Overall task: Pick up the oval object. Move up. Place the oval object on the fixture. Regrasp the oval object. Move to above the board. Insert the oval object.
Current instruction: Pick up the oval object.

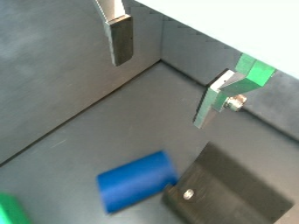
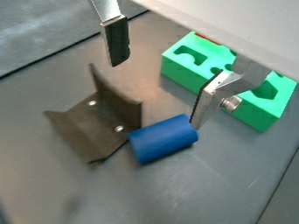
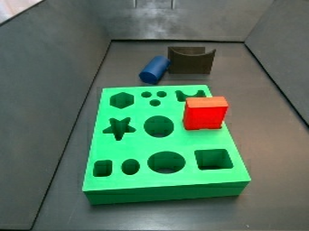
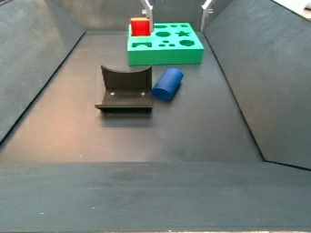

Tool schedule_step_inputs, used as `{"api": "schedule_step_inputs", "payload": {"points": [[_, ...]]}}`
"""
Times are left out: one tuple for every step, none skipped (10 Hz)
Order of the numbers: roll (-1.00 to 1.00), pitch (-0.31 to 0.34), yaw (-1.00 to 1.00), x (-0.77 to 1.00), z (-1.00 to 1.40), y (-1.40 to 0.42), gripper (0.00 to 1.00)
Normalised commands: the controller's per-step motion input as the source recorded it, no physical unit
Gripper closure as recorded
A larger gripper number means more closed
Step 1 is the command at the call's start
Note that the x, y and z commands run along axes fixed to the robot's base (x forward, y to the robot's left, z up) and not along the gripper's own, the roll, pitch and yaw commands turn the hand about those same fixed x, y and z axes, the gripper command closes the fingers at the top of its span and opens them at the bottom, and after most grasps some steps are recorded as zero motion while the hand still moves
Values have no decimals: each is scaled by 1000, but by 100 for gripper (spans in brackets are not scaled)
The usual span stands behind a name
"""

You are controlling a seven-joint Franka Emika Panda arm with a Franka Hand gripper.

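Note:
The oval object, a smooth blue peg, lies on its side on the dark floor, close beside the fixture. Both side views show the oval object next to the dark fixture. The green board lies flat a short way off. My gripper hangs open well above the floor with nothing between its fingers. In a side view the gripper only shows as two finger tips at the frame's upper edge, over the board.
A red cube stands on the board near its edge. Sloping grey walls enclose the floor on all sides. In a wrist view the peg and the fixture sit low in the picture.

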Motion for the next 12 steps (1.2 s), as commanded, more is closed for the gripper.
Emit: {"api": "schedule_step_inputs", "payload": {"points": [[199,41,-220,23,-837,-263,0],[93,-7,-451,0,-1000,-317,0],[0,-34,-697,0,-977,-343,0],[0,-124,-760,-46,-803,-366,0],[-1,-209,-680,0,-786,-351,0],[-10,-140,-549,140,-906,-289,0],[0,-90,-531,103,-1000,-237,0],[64,-44,-137,0,-1000,-49,0],[47,-30,-74,0,-1000,-20,0],[29,-11,-71,0,-1000,0,0],[10,0,-34,-43,-1000,0,0],[1,-4,-46,-169,-1000,0,0]]}}
